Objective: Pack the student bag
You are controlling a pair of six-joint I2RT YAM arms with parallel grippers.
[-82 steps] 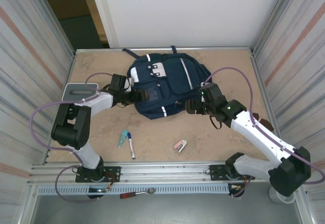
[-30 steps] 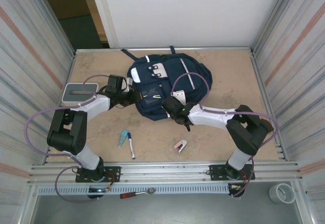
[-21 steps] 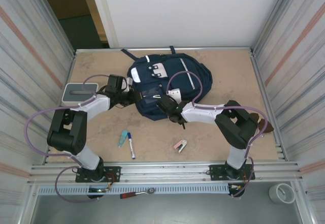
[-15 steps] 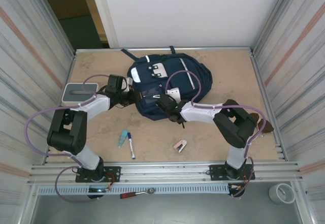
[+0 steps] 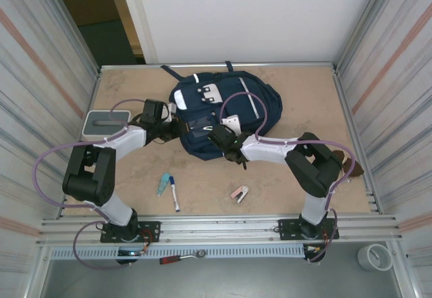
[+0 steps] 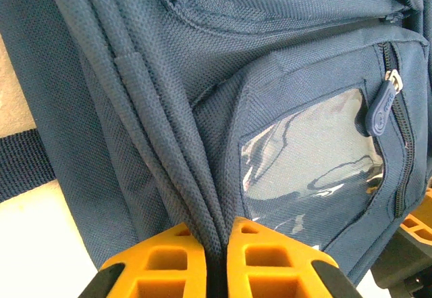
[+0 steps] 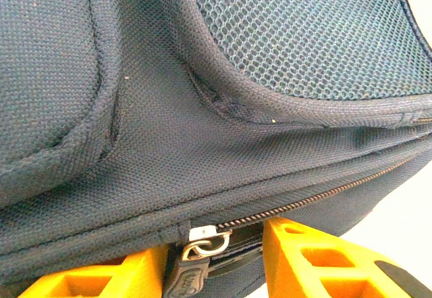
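The student bag (image 5: 226, 105), a navy backpack with white stripes, lies at the middle back of the table. My left gripper (image 5: 178, 128) is at its left side, and in the left wrist view that gripper (image 6: 216, 257) is shut on a fold of the student bag's fabric (image 6: 169, 142) beside a clear window pocket (image 6: 310, 156). My right gripper (image 5: 216, 136) sits at the bag's near edge. In the right wrist view this gripper (image 7: 216, 242) is open, straddling a dark zipper pull (image 7: 191, 275) that rests against the left finger, with a gap to the right finger (image 7: 317, 264).
A grey-white box (image 5: 106, 123) stands at the left wall. On the table in front lie a teal item (image 5: 164, 184), a marker (image 5: 174, 192) and a small pink item (image 5: 239, 193). A red-handled tool (image 5: 177, 259) lies on the front rail, with a tape roll (image 5: 374, 256) at the far right.
The right arm swung from the bag's right side to its near edge, and its jaws narrowed around the zipper pull. The left gripper closed on the bag's fabric.
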